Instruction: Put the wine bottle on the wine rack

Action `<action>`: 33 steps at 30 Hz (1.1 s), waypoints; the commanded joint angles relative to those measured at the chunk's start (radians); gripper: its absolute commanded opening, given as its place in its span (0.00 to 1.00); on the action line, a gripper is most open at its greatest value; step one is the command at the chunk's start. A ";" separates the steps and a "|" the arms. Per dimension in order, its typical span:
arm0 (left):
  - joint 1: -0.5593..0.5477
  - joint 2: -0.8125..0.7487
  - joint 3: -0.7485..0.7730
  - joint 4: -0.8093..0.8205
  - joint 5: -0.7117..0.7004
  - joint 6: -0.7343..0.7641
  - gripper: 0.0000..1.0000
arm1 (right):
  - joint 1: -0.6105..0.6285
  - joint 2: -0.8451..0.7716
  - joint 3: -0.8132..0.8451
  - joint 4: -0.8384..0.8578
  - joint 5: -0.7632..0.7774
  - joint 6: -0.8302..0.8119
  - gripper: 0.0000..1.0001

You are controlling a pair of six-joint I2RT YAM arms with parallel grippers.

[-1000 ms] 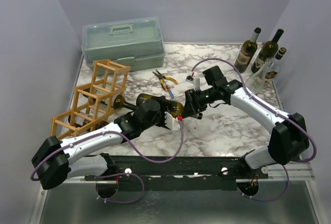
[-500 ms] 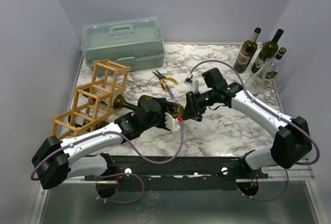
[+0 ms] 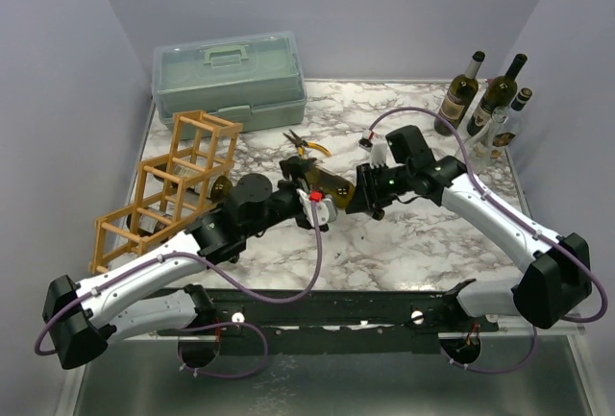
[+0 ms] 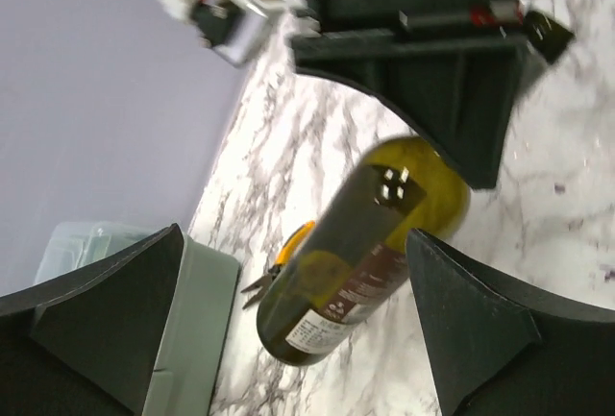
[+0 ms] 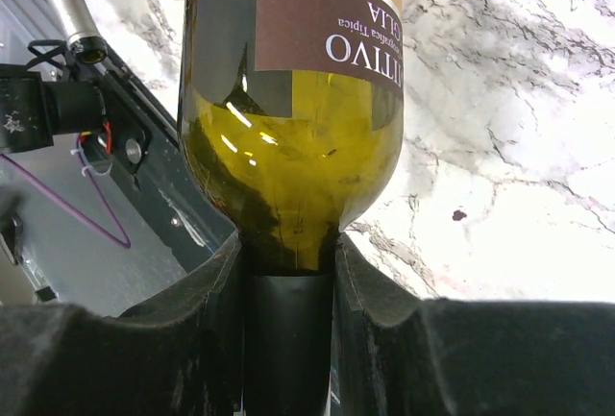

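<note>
We see the wine bottle [image 3: 325, 183] to the right of the wine rack [image 3: 173, 185] and clear of it, not in any of its cells. It is tilted neck up, with its base at the end nearer the rack and its neck pointing away from the rack. The right fingers [image 5: 380, 339] are clenched on the bottle's neck, 1 on each side of the dark capsule, just below the shoulder. The left fingers [image 4: 106, 330] are released and spread wide, above the bottle and clear of it. The bottle is held clear of the marble surface [image 3: 413, 243]. A pair of pliers [image 3: 306, 147] lies on the surface right of the rack, just behind the bottle's base. The pale green toolbox [image 3: 231, 75] sits behind the rack. 4 other bottles [image 3: 461, 89] stand upright far to the right of the rack, at the back corner.
</note>
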 commanded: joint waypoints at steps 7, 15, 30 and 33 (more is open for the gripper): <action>0.217 -0.102 0.185 0.056 -0.025 -0.464 0.99 | 0.070 -0.111 -0.032 0.265 -0.154 0.062 0.01; 0.359 -0.218 0.114 0.200 -0.276 -0.586 0.99 | 0.214 -0.013 -0.035 0.452 -0.194 0.159 0.00; 0.404 -0.238 0.095 0.220 -0.436 -0.543 0.99 | 0.391 0.216 0.052 0.700 -0.209 0.264 0.01; 0.404 -0.240 0.092 0.220 -0.426 -0.537 0.99 | 0.391 0.231 0.059 0.715 -0.201 0.272 0.01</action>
